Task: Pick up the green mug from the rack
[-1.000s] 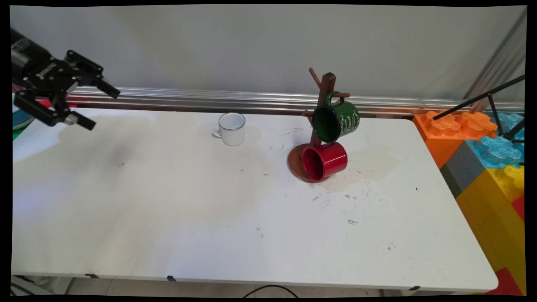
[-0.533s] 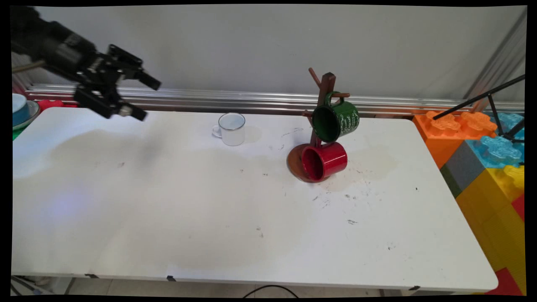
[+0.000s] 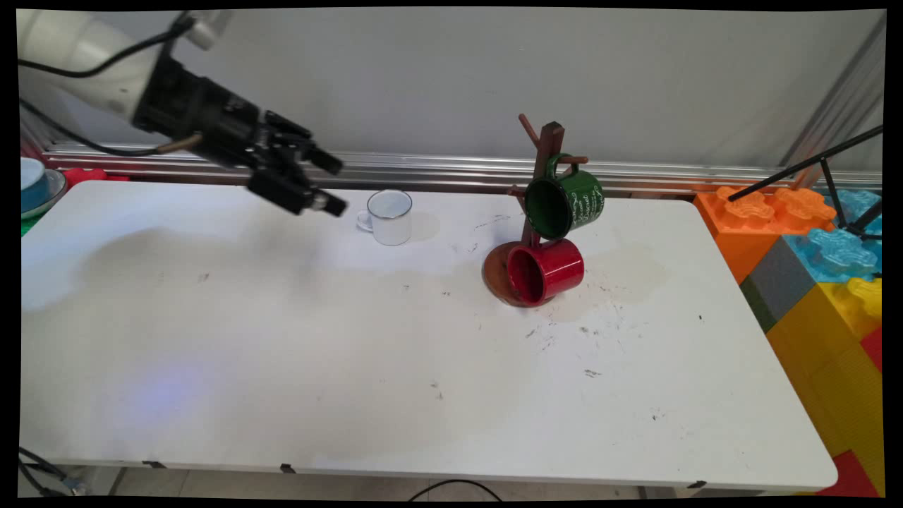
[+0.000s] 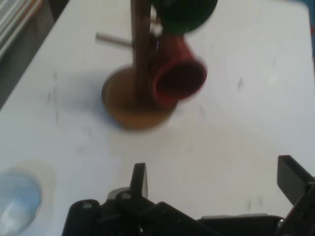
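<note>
White mug (image 3: 390,216) stands upright on the white table (image 3: 282,339), toward the far edge, with its handle turned away from the wooden mug tree (image 3: 540,204) that I take as my landmark. From my console I see the gripper (image 3: 336,185) hanging above the table on the mug's far side from the tree, close to the mug but touching nothing, its two fingers spread wide apart and empty. The tree rises from a round brown base, well apart from the white mug. A green mug (image 3: 564,203) hangs on one of the tree's upper pegs. A red mug (image 3: 545,271) sits low against the tree's post, over the base, mouth facing the near side; whether it hangs on a peg or rests on the base I cannot tell. In the hand view the tree (image 4: 140,69) and red mug (image 4: 178,74) lie ahead of the spread fingers (image 4: 139,179), and the white mug (image 4: 18,196) shows at the lower left corner. Beyond the tree, off the table's end, stand large coloured blocks (image 3: 818,268).
</note>
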Motion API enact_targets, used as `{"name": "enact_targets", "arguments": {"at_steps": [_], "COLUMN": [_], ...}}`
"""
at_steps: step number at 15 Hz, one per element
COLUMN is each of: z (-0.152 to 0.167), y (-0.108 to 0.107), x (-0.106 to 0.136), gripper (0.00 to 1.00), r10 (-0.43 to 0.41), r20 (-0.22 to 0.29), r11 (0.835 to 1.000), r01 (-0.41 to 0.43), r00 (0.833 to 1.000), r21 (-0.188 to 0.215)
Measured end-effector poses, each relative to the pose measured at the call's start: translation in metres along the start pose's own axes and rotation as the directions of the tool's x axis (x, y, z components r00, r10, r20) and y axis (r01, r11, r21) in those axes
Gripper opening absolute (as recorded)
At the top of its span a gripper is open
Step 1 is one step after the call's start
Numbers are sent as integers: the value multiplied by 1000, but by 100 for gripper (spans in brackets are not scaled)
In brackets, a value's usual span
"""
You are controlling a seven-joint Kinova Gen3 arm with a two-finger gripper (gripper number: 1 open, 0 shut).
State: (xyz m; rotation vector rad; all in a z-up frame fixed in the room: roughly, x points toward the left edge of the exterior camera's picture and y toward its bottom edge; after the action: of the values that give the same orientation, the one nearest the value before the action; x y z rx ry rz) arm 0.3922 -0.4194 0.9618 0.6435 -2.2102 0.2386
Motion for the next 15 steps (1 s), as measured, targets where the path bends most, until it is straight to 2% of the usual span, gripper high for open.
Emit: {"name": "enact_targets", "arguments": {"at_steps": [3, 9, 15], "z": [29, 84, 134], "y": [17, 49, 68], "x": [23, 67, 95], "gripper": [100, 100, 100], "r10": [-43, -99, -167], "r20": [-53, -92, -121], "r11": [999, 995, 984], "r01": [44, 102, 174], "r00": [998, 991, 978], "r21": [5, 25, 42]}}
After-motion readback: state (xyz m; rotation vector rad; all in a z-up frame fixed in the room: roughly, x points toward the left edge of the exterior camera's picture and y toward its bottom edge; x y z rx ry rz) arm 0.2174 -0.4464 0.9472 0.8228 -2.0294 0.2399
